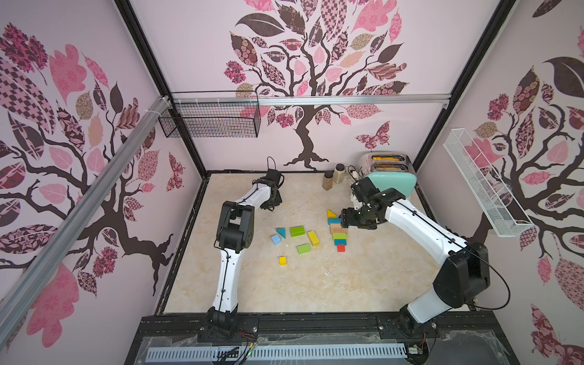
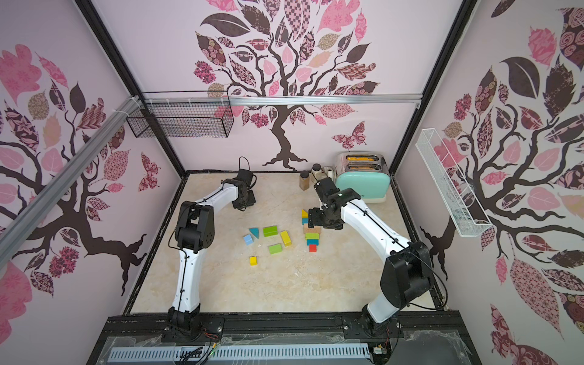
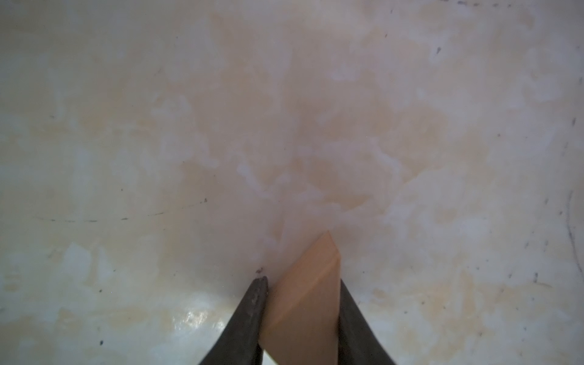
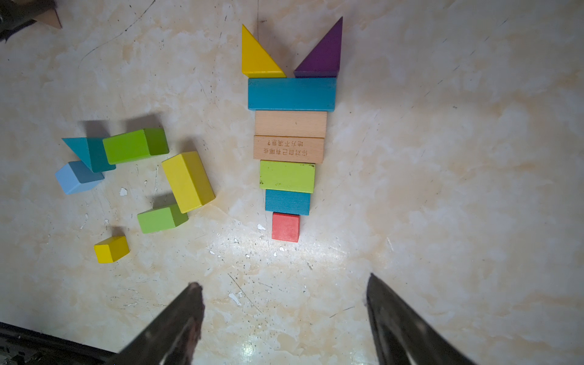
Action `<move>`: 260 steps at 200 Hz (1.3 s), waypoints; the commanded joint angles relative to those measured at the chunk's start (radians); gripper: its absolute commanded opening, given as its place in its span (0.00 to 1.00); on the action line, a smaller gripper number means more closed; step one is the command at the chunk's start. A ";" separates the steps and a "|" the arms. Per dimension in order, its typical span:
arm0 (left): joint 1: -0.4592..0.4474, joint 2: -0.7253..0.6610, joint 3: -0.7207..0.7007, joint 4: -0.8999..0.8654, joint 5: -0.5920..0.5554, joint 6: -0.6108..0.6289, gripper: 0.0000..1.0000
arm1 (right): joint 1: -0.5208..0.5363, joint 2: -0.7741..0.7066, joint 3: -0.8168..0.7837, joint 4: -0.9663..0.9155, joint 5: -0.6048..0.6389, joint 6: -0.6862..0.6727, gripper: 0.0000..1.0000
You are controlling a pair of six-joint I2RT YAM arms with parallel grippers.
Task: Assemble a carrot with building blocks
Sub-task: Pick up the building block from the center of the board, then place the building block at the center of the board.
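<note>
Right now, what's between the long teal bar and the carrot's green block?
A plain tan block and an engraved tan block, touching; right wrist view.

Engraved writing on one block
The lower tan block bears two lines of engraved Chinese, "你对自己有哪些地方不满意?", seen upside down in the right wrist view; nothing else is legible.

Left tool tight, right tool wide.

The left gripper's two dark fingers press against both sides of a tan wooden block, which sits slantwise between them, its angled end jutting past the fingertips over the cream marbled, faintly scratched tabletop.
</note>
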 commanded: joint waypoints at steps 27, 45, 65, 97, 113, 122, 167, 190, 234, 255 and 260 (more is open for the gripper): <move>-0.041 -0.120 -0.092 -0.026 0.079 -0.035 0.35 | -0.001 0.001 0.058 -0.008 0.004 -0.001 0.91; -0.067 -0.163 -0.125 -0.035 0.089 -0.049 0.35 | -0.001 -0.016 0.046 -0.006 0.008 0.003 0.93; -0.098 -0.208 -0.162 -0.052 0.109 -0.073 0.35 | -0.001 -0.039 0.027 0.000 0.001 0.008 0.94; -0.159 -0.279 -0.242 -0.038 0.133 -0.122 0.35 | -0.001 -0.082 -0.004 0.010 -0.010 0.011 0.99; -0.191 -0.297 -0.260 -0.040 0.127 -0.135 0.35 | -0.002 -0.105 -0.019 0.015 -0.014 0.010 0.99; -0.205 -0.299 -0.262 -0.052 0.123 -0.145 0.35 | 0.000 -0.118 -0.032 0.019 -0.018 0.010 0.99; -0.241 -0.321 -0.326 -0.036 0.143 -0.224 0.36 | -0.001 -0.151 -0.084 0.053 -0.059 0.013 0.99; -0.252 -0.320 -0.341 -0.023 0.152 -0.256 0.36 | -0.001 -0.150 -0.091 0.055 -0.073 0.006 0.99; -0.259 -0.297 -0.328 -0.010 0.159 -0.275 0.37 | 0.000 -0.141 -0.084 0.055 -0.080 -0.005 0.99; -0.263 -0.287 -0.300 -0.022 0.143 -0.272 0.37 | -0.001 -0.141 -0.083 0.058 -0.079 -0.008 0.99; -0.263 -0.290 -0.292 -0.023 0.140 -0.270 0.37 | -0.001 -0.141 -0.083 0.057 -0.079 -0.008 0.99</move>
